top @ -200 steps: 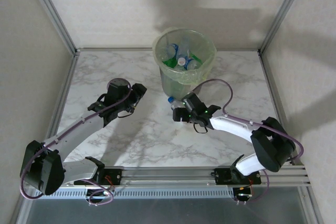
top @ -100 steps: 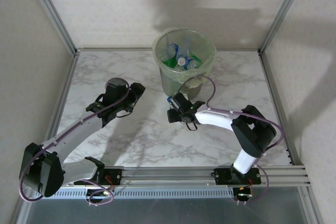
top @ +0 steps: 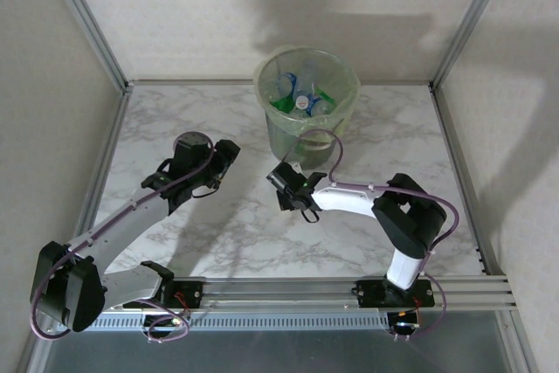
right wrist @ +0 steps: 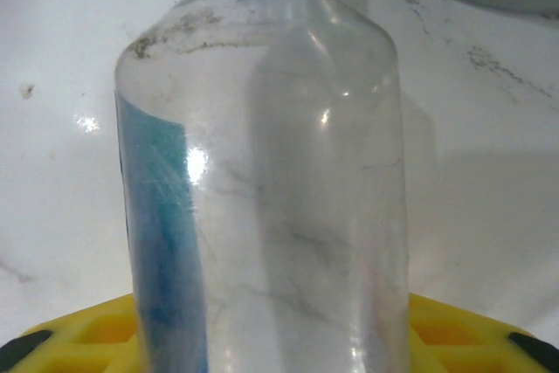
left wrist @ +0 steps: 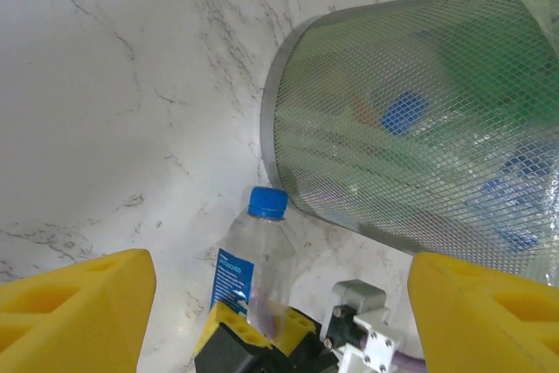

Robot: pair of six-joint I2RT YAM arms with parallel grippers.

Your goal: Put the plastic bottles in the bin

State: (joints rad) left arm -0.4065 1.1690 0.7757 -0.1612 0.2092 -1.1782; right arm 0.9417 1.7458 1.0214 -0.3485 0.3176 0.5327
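Overhead, right pincer (top: 282, 181) near bin (top: 284, 139), left-wrist view reveals bottle (left wrist: 253, 259) grasped, left pincer (top: 226, 156) released.

Clear blue-labelled bottle (right wrist: 262, 172) between yellow gripper pads (right wrist: 70, 342), marble table (right wrist: 52, 85) behind.

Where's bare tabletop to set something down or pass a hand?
Free: the marble table left of the bin, out to the wall frame; the far-right corner beside the bin; the near strip between the arm bases. Crowded: just in front of the bin, where the right gripper pinches a bottle and the left gripper stands open.
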